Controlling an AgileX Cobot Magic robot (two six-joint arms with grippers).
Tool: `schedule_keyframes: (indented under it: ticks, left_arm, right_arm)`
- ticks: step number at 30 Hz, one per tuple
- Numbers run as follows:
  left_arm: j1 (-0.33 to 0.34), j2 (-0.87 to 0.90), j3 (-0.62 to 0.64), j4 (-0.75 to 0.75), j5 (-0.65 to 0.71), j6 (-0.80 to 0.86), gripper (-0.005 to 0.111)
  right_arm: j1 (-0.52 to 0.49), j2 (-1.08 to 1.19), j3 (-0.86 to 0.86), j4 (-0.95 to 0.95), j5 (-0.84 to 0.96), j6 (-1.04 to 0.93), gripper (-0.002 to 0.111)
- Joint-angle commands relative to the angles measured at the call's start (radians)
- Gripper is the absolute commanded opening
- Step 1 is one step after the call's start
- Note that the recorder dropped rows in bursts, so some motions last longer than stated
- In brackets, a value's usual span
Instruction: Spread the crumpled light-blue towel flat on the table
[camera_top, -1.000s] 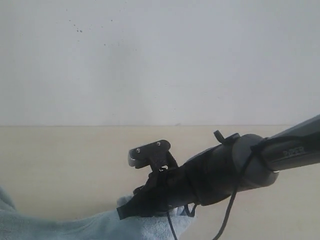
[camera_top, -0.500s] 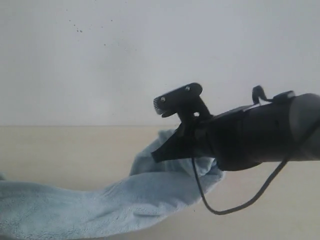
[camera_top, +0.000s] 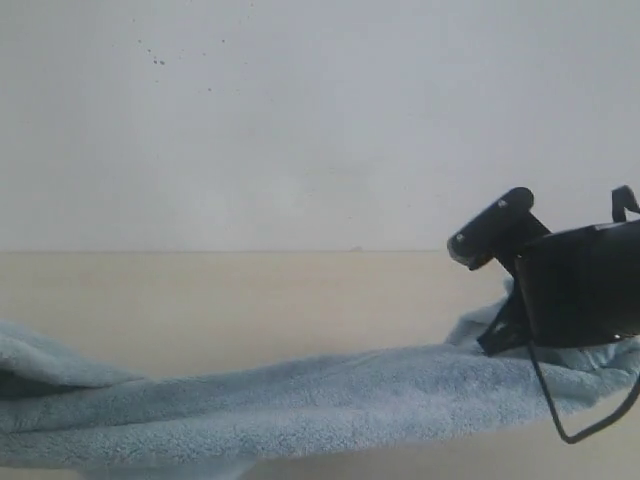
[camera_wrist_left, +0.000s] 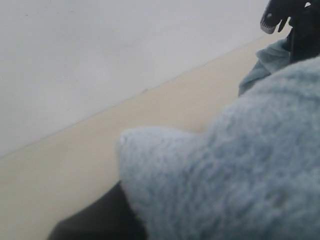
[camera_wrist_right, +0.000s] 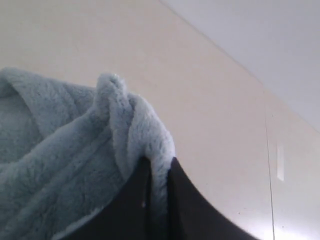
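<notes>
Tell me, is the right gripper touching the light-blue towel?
Touching. The right wrist view shows the right gripper with a fold of the towel pinched between its dark fingers.

Matte black arm (camera_top: 585, 285) with a dangling black cable (camera_top: 566, 439).

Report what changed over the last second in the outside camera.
The right gripper took hold of the towel by a fold, lifted it, then swept to the right of the exterior view. This drew the bunched cloth out into a long band across the table. The towel's other end stayed at the left edge; the table and wall are unchanged.
</notes>
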Motion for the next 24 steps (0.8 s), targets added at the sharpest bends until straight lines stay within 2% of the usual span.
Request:
schedule_keyframes:
  ticks: [1, 3, 7, 10, 17, 24]
  left_arm:
    - [0.001, -0.005, 0.002, 0.021, 0.023, -0.009, 0.004]
    - [0.001, -0.003, 0.002, 0.021, 0.029, -0.009, 0.004]
    - [0.001, 0.024, 0.007, 0.012, 0.034, -0.009, 0.004]
    - [0.001, 0.047, 0.016, 0.012, 0.034, -0.009, 0.004]
    - [0.001, 0.054, 0.016, 0.012, 0.034, -0.009, 0.004]
    - [0.001, 0.054, 0.016, 0.012, 0.029, -0.009, 0.004]
  right_arm:
    - [-0.054, -0.007, 0.062, -0.005, 0.028, -0.027, 0.001]
    - [-0.065, -0.007, 0.075, -0.005, 0.084, -0.003, 0.007]
    - [-0.065, -0.007, 0.078, -0.005, 0.159, 0.016, 0.032]
    - [-0.065, -0.007, 0.078, -0.005, 0.166, 0.027, 0.044]
    - [-0.065, -0.019, 0.078, -0.005, 0.155, 0.096, 0.044]
    - [-0.063, -0.160, 0.078, -0.005, 0.213, 0.110, 0.044]
